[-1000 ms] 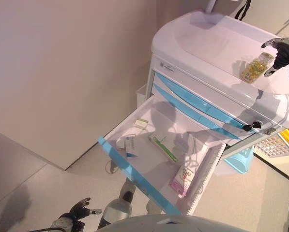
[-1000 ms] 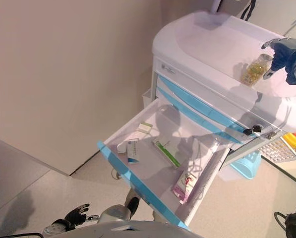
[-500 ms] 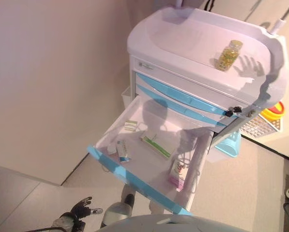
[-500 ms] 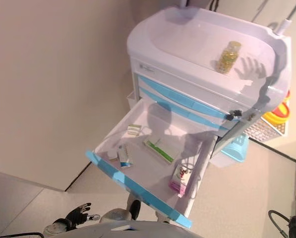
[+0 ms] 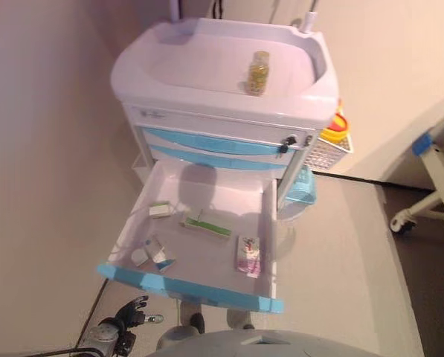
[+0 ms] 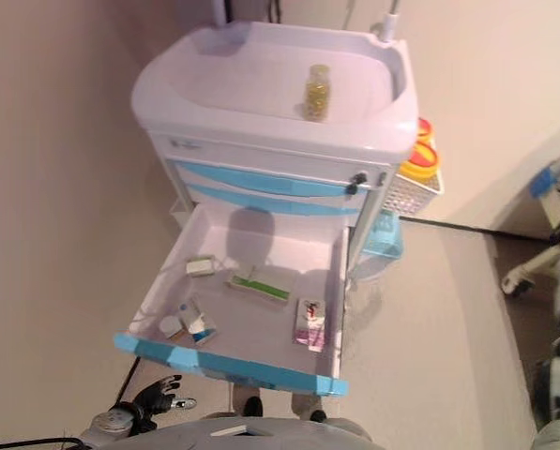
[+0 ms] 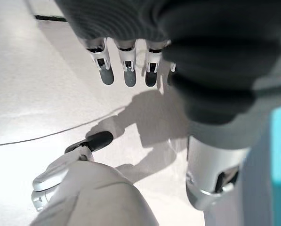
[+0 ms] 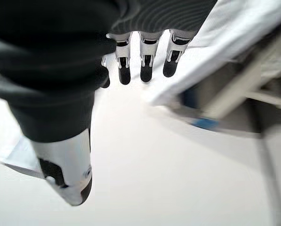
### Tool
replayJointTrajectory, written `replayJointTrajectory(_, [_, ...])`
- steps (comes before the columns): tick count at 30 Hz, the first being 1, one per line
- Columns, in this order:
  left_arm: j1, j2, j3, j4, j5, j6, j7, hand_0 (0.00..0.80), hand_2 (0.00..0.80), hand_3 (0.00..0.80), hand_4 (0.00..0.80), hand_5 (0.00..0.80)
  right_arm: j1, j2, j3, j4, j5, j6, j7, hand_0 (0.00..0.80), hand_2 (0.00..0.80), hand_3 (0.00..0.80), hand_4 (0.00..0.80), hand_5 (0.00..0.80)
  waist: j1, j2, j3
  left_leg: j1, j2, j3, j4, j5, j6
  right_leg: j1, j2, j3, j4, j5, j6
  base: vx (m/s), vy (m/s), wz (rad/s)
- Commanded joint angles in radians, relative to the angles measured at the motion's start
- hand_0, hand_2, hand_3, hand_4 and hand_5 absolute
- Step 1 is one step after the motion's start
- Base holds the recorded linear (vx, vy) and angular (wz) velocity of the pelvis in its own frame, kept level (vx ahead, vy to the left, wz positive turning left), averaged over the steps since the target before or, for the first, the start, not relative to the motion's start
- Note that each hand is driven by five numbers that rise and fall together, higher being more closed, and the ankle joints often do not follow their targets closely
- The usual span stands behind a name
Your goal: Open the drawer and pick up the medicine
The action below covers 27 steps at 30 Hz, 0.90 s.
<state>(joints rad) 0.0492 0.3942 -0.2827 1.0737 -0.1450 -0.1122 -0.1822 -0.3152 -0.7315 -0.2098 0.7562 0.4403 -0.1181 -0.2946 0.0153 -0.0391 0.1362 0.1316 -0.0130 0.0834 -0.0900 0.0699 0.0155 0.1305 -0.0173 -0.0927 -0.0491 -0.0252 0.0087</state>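
A white medical cart [image 5: 199, 63] stands by the wall with its lowest drawer [image 5: 192, 287] pulled wide open. In the drawer lie a pink medicine box [image 5: 248, 256], a green and white box [image 5: 206, 225], a blue and white box [image 5: 161, 257] and a small pale box [image 5: 160, 210]. A clear bottle of yellow capsules [image 5: 258, 72] stands upright on the cart top. My left hand [image 5: 130, 315] hangs low, below the drawer's left corner, open and empty. My right hand [image 8: 145, 68] shows only in its wrist view, fingers straight, holding nothing.
A white basket with a yellow and red container [image 5: 332, 132] hangs on the cart's right side, with a light blue bin [image 5: 302, 186] under it. A wheeled white frame [image 5: 424, 199] stands at the right. The wall runs close along the cart's left.
My right hand has left the bottle, which stays standing on the cart top, and has dropped out of the eye views. The whole picture has shifted as the camera moved.
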Motion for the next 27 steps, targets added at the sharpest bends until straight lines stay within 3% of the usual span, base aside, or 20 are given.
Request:
replayJointTrajectory(1, [-0.039, -0.034, -0.025, 0.033, 0.035, -0.011, 0.017, 0.0, 0.0, 0.0, 0.0, 0.0, 0.042, 0.048, 0.059, -0.048, -0.038, -0.086, 0.111, 0.0, 0.0, 0.0, 0.0, 0.0, 0.004, -0.001, -0.01, 0.026, -0.055, -0.021, 0.012, -0.133, 0.033, -0.04, -0.019, -0.023, 0.055, 0.02, 0.076, -0.025, -0.017, -0.29])
replayJointTrajectory(5, [-0.035, -0.065, 0.003, 0.043, 0.043, -0.023, 0.037, 0.0, 0.0, 0.0, 0.0, 0.0, 0.176, 0.176, 0.111, 0.022, -0.095, -0.096, 0.253, 0.0, 0.0, 0.0, 0.0, 0.0, -0.017, -0.001, -0.007, 0.025, -0.049, 0.0, 0.013, -0.133, 0.032, -0.043, -0.017, -0.019, 0.051, 0.023, 0.075, -0.018, -0.027, -0.08])
replayJointTrajectory(6, [-0.033, -0.07, 0.009, 0.051, 0.045, -0.03, 0.04, 0.0, 0.0, 0.0, 0.0, 0.0, 0.203, 0.207, 0.131, 0.062, -0.126, -0.127, 0.266, 0.0, 0.0, 0.0, 0.0, 0.0, -0.02, 0.0, -0.006, 0.025, -0.048, 0.004, 0.013, -0.132, 0.031, -0.043, -0.016, -0.019, 0.049, 0.023, 0.076, -0.008, -0.033, -0.06])
replayJointTrajectory(8, [-0.028, -0.078, 0.019, 0.065, 0.055, -0.042, 0.045, 0.0, 0.0, 0.0, 0.0, 0.0, 0.243, 0.256, 0.168, 0.125, -0.189, -0.125, 0.288, 0.0, 0.0, 0.0, 0.0, 0.0, -0.025, 0.0, -0.005, 0.023, -0.046, 0.007, 0.013, -0.131, 0.031, -0.045, -0.015, -0.021, 0.049, 0.023, 0.075, -0.011, -0.036, -0.09])
replayJointTrajectory(12, [-0.02, -0.095, 0.029, 0.098, 0.071, -0.06, 0.057, 0.0, 0.0, 0.0, 0.0, 0.0, 0.307, 0.355, 0.275, 0.238, -0.326, -0.165, 0.245, 0.0, 0.0, 0.0, 0.0, 0.0, -0.029, 0.004, -0.001, 0.016, -0.046, 0.007, 0.015, -0.127, 0.031, -0.047, -0.013, -0.026, 0.049, 0.021, 0.073, -0.006, -0.029, -0.13])
replayJointTrajectory(16, [-0.021, -0.127, 0.045, 0.122, 0.055, -0.082, 0.067, 0.0, 0.0, 0.0, 0.0, 0.0, 0.344, 0.442, 0.335, 0.299, -0.368, -0.181, 0.229, 0.0, 0.0, 0.0, 0.0, 0.0, -0.037, 0.025, 0.008, 0.008, -0.049, -0.001, 0.019, -0.121, 0.032, -0.052, -0.012, -0.029, 0.054, 0.019, 0.069, -0.012, 0.006, -0.15])
replayJointTrajectory(21, [-0.016, -0.143, 0.052, 0.119, 0.044, -0.088, 0.071, 0.0, 0.0, 0.0, 0.0, 0.0, 0.361, 0.48, 0.394, 0.281, -0.389, -0.185, 0.249, 0.0, 0.0, 0.0, 0.0, 0.0, -0.045, 0.044, 0.015, -0.002, -0.055, -0.013, 0.024, -0.115, 0.032, -0.058, -0.012, -0.029, 0.059, 0.015, 0.065, -0.011, 0.019, -0.03])
replayJointTrajectory(27, [-0.017, -0.137, 0.041, 0.105, 0.034, -0.09, 0.064, 0.0, 0.0, 0.0, 0.0, 0.0, 0.351, 0.445, 0.474, 0.266, -0.543, -0.237, 0.29, 0.0, 0.0, 0.0, 0.0, 0.0, -0.041, 0.052, 0.021, -0.018, -0.062, -0.024, 0.033, -0.109, 0.031, -0.068, -0.015, -0.041, 0.07, 0.009, 0.062, -0.005, 0.004, 0.01])
